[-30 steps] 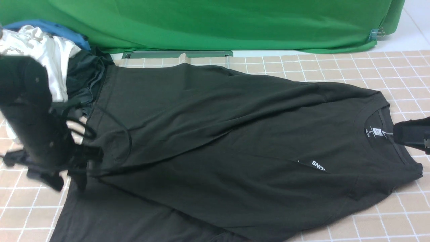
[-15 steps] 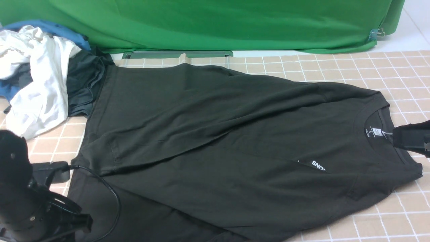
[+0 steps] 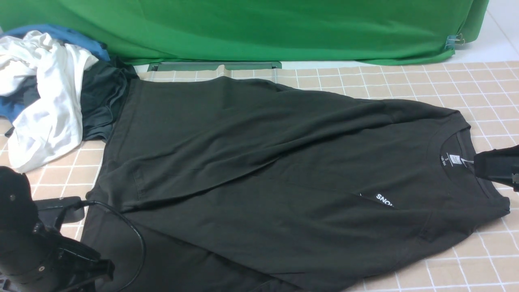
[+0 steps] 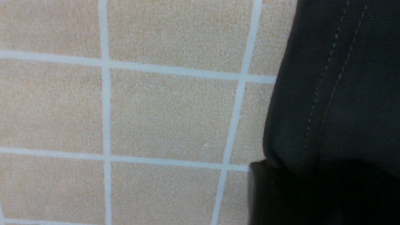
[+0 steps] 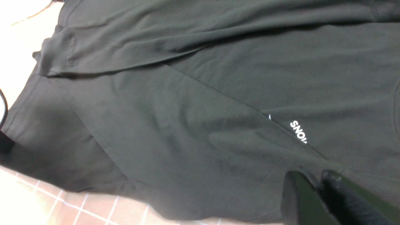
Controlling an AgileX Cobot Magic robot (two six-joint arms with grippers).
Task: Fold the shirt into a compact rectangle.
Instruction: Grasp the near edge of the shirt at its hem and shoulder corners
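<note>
The black-olive shirt (image 3: 263,162) lies spread on the tiled cloth, collar to the right and hem to the left, with one sleeve folded across its body. Part of its white print (image 3: 384,199) shows. My right gripper (image 3: 478,164) hangs well above the shirt, near the collar end. In the right wrist view that gripper (image 5: 315,176) is slightly open above the shirt (image 5: 187,125). My left gripper (image 3: 69,207) is low at the near left hem corner. In the left wrist view the stitched hem (image 4: 337,78) runs under a dark finger (image 4: 265,193); its jaws are hidden.
A pile of white, blue and dark grey clothes (image 3: 44,101) lies at the back left, touching the shirt's hem. A green backdrop (image 3: 259,28) closes the far side. The left arm's black cable (image 3: 136,231) loops over the shirt's near left corner.
The left arm has come down from over the clothes pile and the hem to the near left corner, then nearly stopped. The right gripper and the shirt have stayed still.
</note>
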